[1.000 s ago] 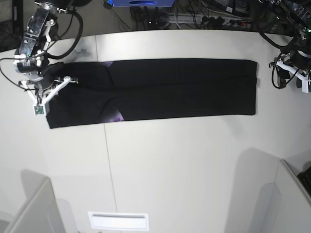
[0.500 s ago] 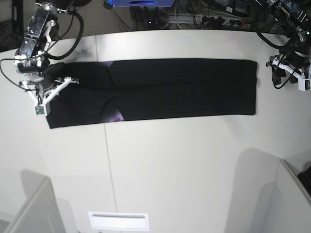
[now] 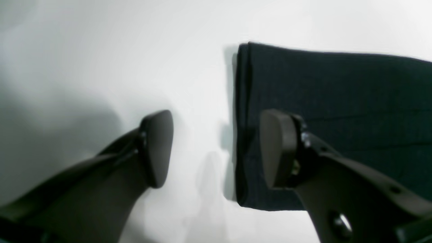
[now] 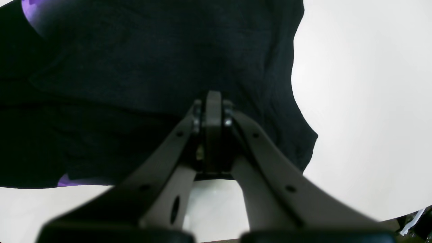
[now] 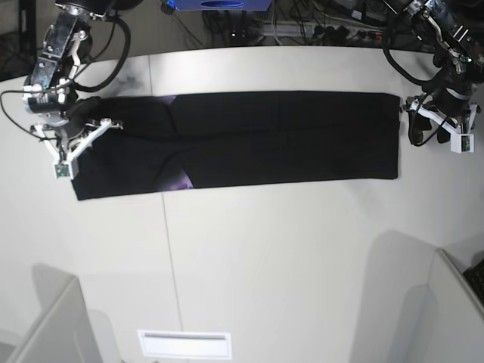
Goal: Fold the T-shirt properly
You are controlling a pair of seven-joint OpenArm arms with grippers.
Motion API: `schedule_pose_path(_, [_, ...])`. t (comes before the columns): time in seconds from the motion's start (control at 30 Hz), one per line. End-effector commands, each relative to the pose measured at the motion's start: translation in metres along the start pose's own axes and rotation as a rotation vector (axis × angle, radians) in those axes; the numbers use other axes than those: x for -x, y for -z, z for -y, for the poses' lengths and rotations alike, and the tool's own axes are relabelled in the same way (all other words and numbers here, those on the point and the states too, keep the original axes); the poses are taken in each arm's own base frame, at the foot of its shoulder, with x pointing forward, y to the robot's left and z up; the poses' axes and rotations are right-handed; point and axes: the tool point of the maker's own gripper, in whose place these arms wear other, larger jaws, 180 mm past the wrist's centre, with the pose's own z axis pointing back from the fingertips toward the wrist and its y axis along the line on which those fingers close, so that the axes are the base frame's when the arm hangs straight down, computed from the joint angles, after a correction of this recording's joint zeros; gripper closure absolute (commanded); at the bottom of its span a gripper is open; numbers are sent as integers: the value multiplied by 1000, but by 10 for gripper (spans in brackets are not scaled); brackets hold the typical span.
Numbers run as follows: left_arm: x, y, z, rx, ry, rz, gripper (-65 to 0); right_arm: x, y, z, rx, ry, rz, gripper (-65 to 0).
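Note:
The black T-shirt point(image 5: 287, 136) lies on the white table point(image 5: 265, 257) as a long folded strip, with a purple mark point(image 5: 180, 182) on its front edge. At the strip's left end my right gripper point(image 5: 82, 117) is shut well above the cloth. The right wrist view shows the closed fingertips point(image 4: 212, 101) hovering over the black T-shirt point(image 4: 135, 67). My left gripper point(image 5: 422, 128) hovers open at the strip's right end. In the left wrist view one finger point(image 3: 157, 148) is over bare table and the other over the T-shirt point(image 3: 337, 101), whose short edge lies between them.
Cables and equipment point(image 5: 318, 30) crowd the strip behind the table's far edge. A white slotted plate point(image 5: 184, 344) sits near the front edge. Grey partitions rise at the front left point(image 5: 53, 325) and front right point(image 5: 454, 302) corners.
The left arm has moved in from the far right toward the shirt's right end, its jaws still open. The right arm and the shirt have not moved.

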Motion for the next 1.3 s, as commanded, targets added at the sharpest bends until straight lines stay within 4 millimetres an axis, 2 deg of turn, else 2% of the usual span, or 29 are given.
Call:
schedule_pose_path(0.0, [-14,-4,-1,2,20,45,-390,-12,-3,3,8,-5,41,0])
schedule_pose_path(0.6, [-9,-6,-4,-7,19,32,-388,-10,-3,3,7,-5,36,0])
schedule_pose_path(0.73, [-8,-6,-4,-8,18,31,-388,-4,-3,1,2,0,24,0])
schedule_pose_path(1.0, [-4,-8,-5,-11,22,19,-388,7,-2,-20,-40,44,9,0])
schedule_pose_path(1.13, [-5,-7,-5,-11,21,21,-388,17,-2,-21,-43,46,-14,0])
schedule_pose_path(1.27, [-5,-8,-6,-13,26,19,-388,17,-3,-19,-37,49,-11,0])
